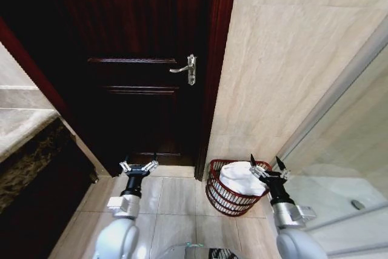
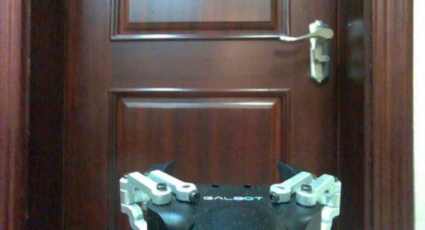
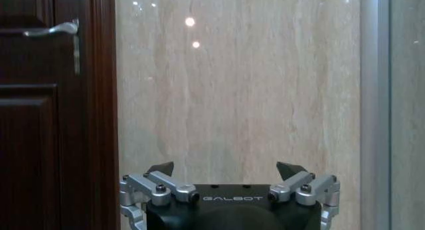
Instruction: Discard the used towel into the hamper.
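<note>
A white towel [image 1: 241, 178] lies bundled inside the hamper [image 1: 219, 198], a small dark red-brown basket on the floor beside the door frame. My right gripper [image 1: 265, 163] hovers open just above the hamper's right rim, holding nothing; in the right wrist view its fingertips [image 3: 160, 168] spread wide before the beige wall. My left gripper [image 1: 139, 165] is open and empty too, held low in front of the dark door. In the left wrist view its fingertips [image 2: 163, 166] point at the door panel.
A dark wooden door [image 1: 139, 59] with a silver lever handle [image 1: 187, 69] stands shut ahead. Beige tiled wall [image 1: 285, 59] rises behind the hamper. A glass shower partition [image 1: 339, 150] bounds the right side. A stone counter [image 1: 24, 144] runs along the left.
</note>
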Controlling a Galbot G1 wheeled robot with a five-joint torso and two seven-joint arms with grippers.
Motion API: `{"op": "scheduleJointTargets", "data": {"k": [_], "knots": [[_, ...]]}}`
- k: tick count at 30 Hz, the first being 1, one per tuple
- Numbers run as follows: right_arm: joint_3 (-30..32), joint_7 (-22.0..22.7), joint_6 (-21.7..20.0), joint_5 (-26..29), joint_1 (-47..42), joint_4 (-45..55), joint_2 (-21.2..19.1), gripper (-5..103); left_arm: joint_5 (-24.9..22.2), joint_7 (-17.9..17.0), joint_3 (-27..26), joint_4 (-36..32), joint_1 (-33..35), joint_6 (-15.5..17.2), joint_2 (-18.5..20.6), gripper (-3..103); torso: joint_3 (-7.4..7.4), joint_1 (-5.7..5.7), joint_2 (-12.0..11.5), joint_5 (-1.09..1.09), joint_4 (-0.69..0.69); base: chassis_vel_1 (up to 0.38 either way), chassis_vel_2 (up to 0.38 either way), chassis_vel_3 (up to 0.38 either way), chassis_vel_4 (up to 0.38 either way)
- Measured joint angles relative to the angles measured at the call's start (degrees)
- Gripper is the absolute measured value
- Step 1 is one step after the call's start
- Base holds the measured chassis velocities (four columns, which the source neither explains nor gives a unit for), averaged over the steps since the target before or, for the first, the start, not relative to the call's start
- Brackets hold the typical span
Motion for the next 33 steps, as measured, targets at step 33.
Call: {"op": "scheduleJointTargets", "data": {"k": [33], "knots": [[-0.6, -1.0, -6.3, -2.6, 0.4, 2.7, 0.6, 100, -3.7, -0.2, -1.7, -2.2, 0.3, 2.2, 2.3, 100, 4.81, 3.53, 8.3, 0.01, 0.0, 0.0, 0.0, 0.0, 0.0]]}}
